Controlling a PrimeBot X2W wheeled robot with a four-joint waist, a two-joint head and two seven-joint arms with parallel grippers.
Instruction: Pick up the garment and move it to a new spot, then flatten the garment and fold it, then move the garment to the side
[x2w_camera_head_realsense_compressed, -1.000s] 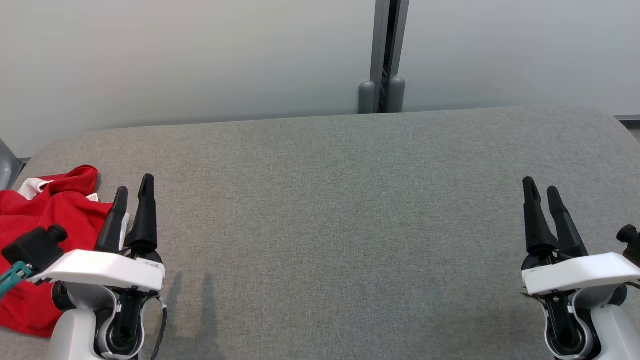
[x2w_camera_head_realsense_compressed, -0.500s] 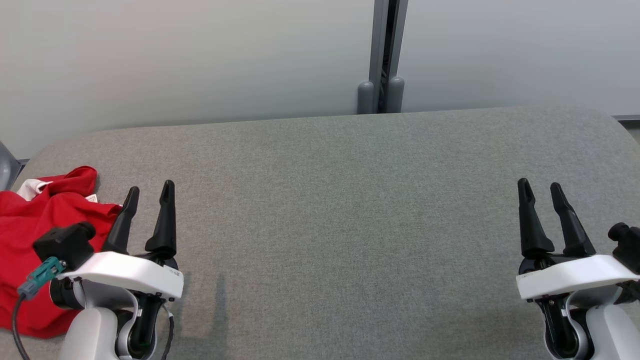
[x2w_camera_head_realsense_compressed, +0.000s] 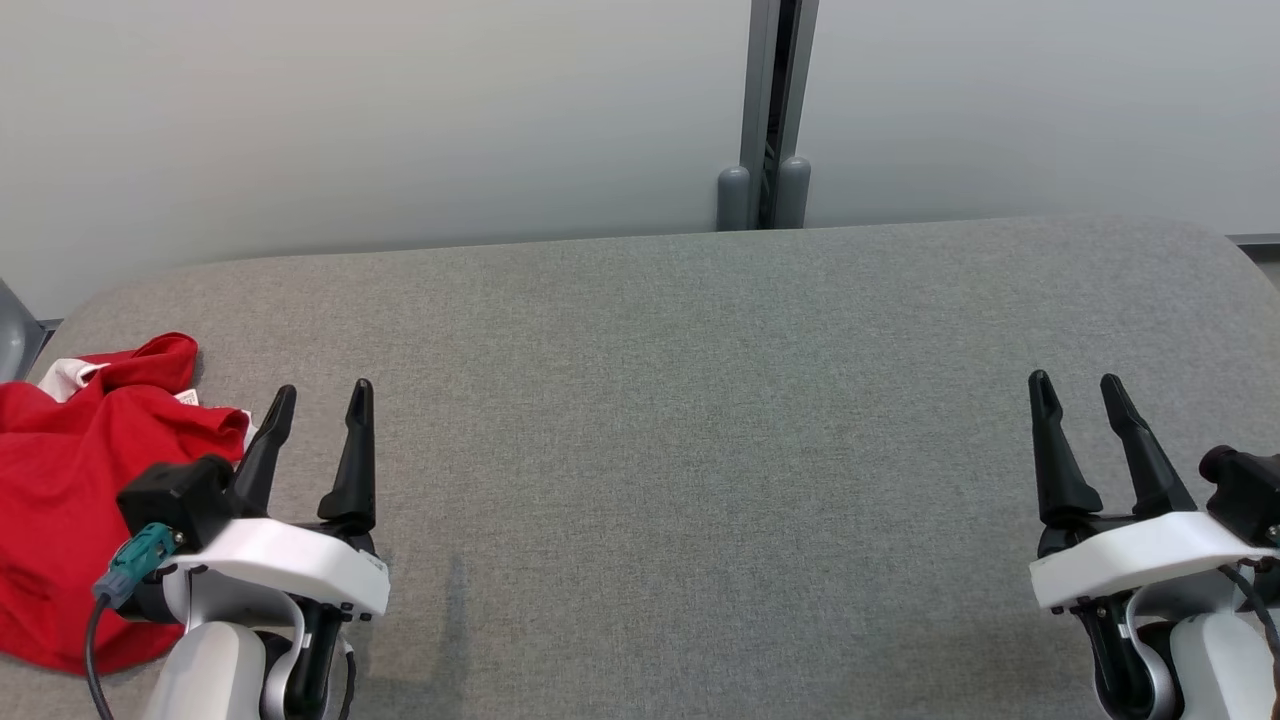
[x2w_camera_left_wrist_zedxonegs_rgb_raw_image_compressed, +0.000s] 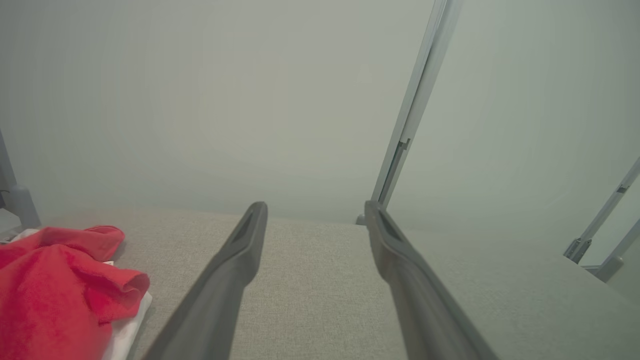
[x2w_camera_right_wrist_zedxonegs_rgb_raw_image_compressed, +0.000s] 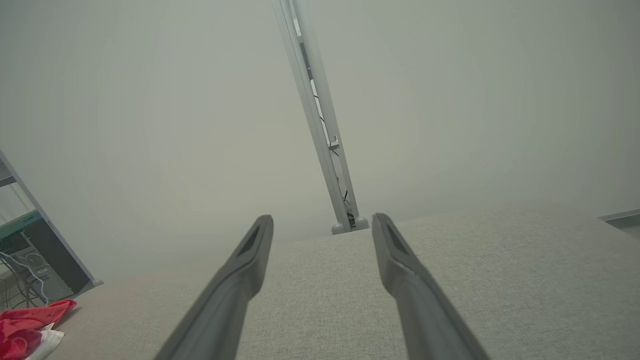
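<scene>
The garment (x2w_camera_head_realsense_compressed: 70, 480) is a crumpled red cloth with white trim, lying at the left end of the grey padded table (x2w_camera_head_realsense_compressed: 700, 400). It also shows at the lower left of the left wrist view (x2w_camera_left_wrist_zedxonegs_rgb_raw_image_compressed: 55, 285) and small at the far lower left of the right wrist view (x2w_camera_right_wrist_zedxonegs_rgb_raw_image_compressed: 25, 325). My left gripper (x2w_camera_head_realsense_compressed: 322, 402) hovers just right of the garment, open, nothing between its fingers (x2w_camera_left_wrist_zedxonegs_rgb_raw_image_compressed: 240, 260). My right gripper (x2w_camera_head_realsense_compressed: 1075, 387) stands open near the table's right end, far from the garment, empty too.
A pale wall with a grey vertical post (x2w_camera_head_realsense_compressed: 770, 110) runs behind the table's far edge. Shelving with equipment (x2w_camera_right_wrist_zedxonegs_rgb_raw_image_compressed: 30, 260) stands beyond the table's left end. The table's corners are rounded, and its surface is bare grey fabric between the grippers.
My left gripper has shifted right, away from the garment, and its fingers have turned to show a wider gap. The right gripper has dropped slightly. The garment lies as before.
</scene>
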